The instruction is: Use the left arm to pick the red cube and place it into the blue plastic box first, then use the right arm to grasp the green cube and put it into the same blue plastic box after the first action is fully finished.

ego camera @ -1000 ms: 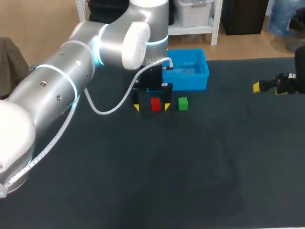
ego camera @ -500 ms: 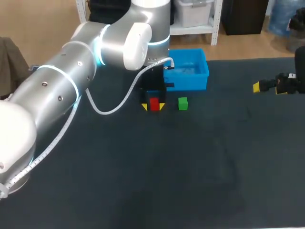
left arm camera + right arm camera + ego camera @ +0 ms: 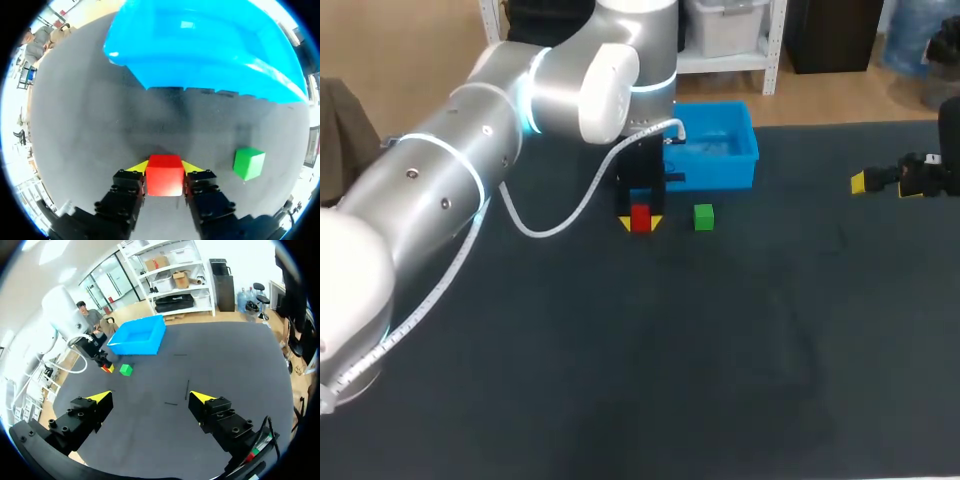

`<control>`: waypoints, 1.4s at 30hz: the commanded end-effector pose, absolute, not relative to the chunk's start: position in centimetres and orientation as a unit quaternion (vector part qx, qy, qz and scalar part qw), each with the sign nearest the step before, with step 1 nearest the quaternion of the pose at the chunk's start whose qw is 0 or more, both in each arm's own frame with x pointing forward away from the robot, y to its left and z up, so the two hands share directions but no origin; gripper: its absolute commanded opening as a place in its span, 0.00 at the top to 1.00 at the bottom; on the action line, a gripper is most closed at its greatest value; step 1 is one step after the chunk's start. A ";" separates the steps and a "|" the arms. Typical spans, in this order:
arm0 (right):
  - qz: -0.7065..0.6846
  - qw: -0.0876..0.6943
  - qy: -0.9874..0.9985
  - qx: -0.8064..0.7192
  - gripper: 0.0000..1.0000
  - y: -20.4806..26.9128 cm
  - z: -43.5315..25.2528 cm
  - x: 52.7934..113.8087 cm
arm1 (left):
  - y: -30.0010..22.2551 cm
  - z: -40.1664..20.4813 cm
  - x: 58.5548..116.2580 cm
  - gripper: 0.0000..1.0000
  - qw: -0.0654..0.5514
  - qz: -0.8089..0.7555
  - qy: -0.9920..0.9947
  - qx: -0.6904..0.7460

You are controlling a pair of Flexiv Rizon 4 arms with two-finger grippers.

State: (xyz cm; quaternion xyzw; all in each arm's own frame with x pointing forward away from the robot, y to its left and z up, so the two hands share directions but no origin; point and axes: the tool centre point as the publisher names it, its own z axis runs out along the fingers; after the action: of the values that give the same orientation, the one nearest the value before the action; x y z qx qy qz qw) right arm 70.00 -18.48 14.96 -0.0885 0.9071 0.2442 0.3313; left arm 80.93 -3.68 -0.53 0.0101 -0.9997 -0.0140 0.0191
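Red cube (image 3: 641, 217) was plain red, green cube (image 3: 704, 217) plain green, blue plastic box (image 3: 720, 172) glossy sky blue, table (image 3: 720, 350) dark charcoal, left arm (image 3: 440, 190) silver-white with glowing pale-blue rings, left gripper (image 3: 165, 167) and right gripper (image 3: 150, 396) black with yellow tips.

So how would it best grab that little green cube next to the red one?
Probably from straight above, closing on two opposite side faces of the green cube. It sits flat on the table with its sides free, but the blue box stands just behind it and the left gripper, shut on the red cube, is beside it, so a sideways approach looks cramped.
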 end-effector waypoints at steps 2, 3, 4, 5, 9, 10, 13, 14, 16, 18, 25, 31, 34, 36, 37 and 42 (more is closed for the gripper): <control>0.243 0.331 0.907 -0.088 0.00 -18.5 15.0 70.0 | -4.0 1.4 81.5 1.00 0.112 -0.023 -0.993 0.007; 0.243 0.331 0.907 -0.088 0.00 -18.5 15.0 70.0 | -3.9 1.8 81.4 1.00 0.110 -0.023 -0.994 0.007; 0.243 0.331 0.907 -0.088 0.00 -18.5 15.0 70.0 | -3.9 2.1 81.4 1.00 0.110 -0.024 -0.994 0.007; 0.243 0.331 0.907 -0.088 0.00 -18.5 15.0 70.0 | -3.8 2.3 81.4 1.00 0.110 -0.024 -0.994 0.009; 0.243 0.331 0.907 -0.088 0.00 -18.5 15.0 70.0 | -3.6 3.3 81.3 1.00 0.108 -0.021 -0.994 0.013; 0.243 0.331 0.907 -0.088 0.00 -18.5 15.0 70.0 | -3.6 3.5 81.3 1.00 0.108 -0.021 -0.994 0.013; 0.243 0.331 0.907 -0.088 0.00 -18.5 15.0 70.0 | -3.7 4.1 81.2 1.00 0.105 -0.016 -0.994 0.010; 0.243 0.331 0.907 -0.088 0.00 -18.5 15.0 70.0 | -3.6 4.2 81.2 1.00 0.105 -0.016 -0.994 0.010; 0.243 0.331 0.907 -0.088 0.00 -18.5 15.0 70.0 | -3.6 4.6 81.2 1.00 0.105 -0.011 -0.994 0.011; 0.243 0.331 0.907 -0.088 0.00 -18.5 15.0 70.0 | -3.7 5.0 81.2 1.00 0.103 -0.010 -0.995 0.010; 0.243 0.331 0.907 -0.088 0.00 -18.5 15.0 70.0 | -4.0 6.8 81.4 1.00 0.090 -0.001 -0.996 0.000; 0.243 0.331 0.907 -0.088 0.00 -18.5 15.0 70.0 | -4.1 8.2 81.8 1.00 0.076 0.005 -0.997 -0.005; 0.243 0.331 0.907 -0.088 0.00 -18.5 15.0 70.0 | -4.1 9.0 82.0 1.00 0.070 0.007 -0.998 -0.006; 0.243 0.331 0.907 -0.088 0.00 -18.5 15.0 70.0 | -4.1 9.5 82.2 1.00 0.060 0.012 -0.998 -0.008; 0.243 0.331 0.907 -0.088 0.00 -18.5 15.0 70.0 | -4.1 9.8 82.3 1.00 0.055 0.012 -0.998 -0.009; 0.243 0.331 0.907 -0.088 0.00 -18.5 15.0 70.0 | -3.8 11.3 83.0 1.00 0.038 0.015 -0.999 -0.009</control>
State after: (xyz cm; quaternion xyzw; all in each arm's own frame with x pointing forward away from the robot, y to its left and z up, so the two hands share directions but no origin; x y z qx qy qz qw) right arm 70.00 -18.48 14.96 -0.0885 0.9071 0.2442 0.3313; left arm 82.12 -3.75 10.49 -0.0069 -0.9998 0.0181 -0.0089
